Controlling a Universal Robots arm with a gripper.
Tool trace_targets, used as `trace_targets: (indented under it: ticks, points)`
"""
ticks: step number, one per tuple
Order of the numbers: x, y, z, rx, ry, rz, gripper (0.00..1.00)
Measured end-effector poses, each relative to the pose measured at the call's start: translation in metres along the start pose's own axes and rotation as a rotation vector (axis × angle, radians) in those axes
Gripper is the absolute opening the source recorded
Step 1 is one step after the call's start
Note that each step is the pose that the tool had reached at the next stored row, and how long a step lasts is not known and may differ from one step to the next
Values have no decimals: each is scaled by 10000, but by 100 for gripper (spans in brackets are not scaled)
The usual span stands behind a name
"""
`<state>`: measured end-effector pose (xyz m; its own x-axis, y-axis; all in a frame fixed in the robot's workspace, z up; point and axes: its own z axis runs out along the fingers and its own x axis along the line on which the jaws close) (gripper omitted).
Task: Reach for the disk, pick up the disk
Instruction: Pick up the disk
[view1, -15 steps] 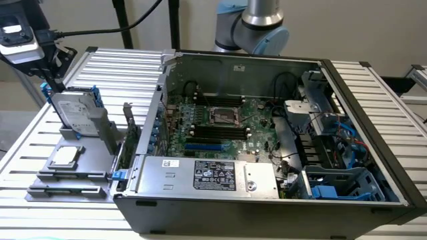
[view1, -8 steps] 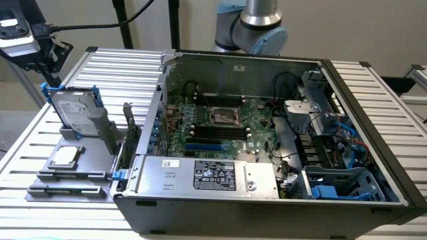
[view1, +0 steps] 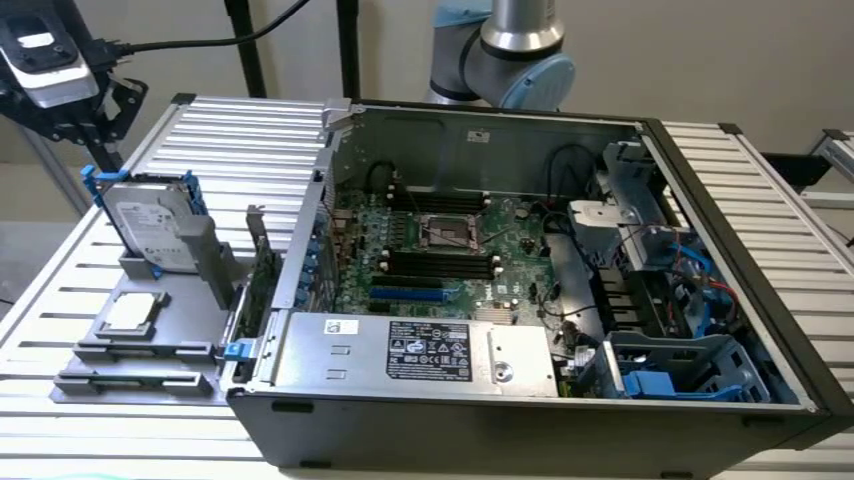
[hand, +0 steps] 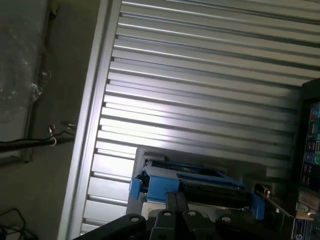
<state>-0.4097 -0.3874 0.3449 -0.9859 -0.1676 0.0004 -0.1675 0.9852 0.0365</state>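
The disk (view1: 144, 222) stands on edge in a grey holder (view1: 200, 265) at the exterior view's left, beside the open computer case. It is silver-grey with a white label and a bright blue frame. My gripper (view1: 104, 165) hangs just above the disk's upper far corner, apart from it, with its black fingers together and nothing between them. In the wrist view the fingertips (hand: 175, 200) point down at the blue-framed top edge of the disk (hand: 190, 181) close below.
The open computer case (view1: 747, 190) fills the middle and right of the slatted metal table (view1: 240, 125). A small square silver chip (view1: 131, 312) lies on the grey fixture (view1: 134, 352) in front of the disk. A black cable (view1: 200, 42) trails from the wrist.
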Motion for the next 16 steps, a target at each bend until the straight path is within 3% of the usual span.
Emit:
trace_targets:
  ticks: [16]
  points:
    - [-3, 18, 1, 1, 105, -2895, 11]
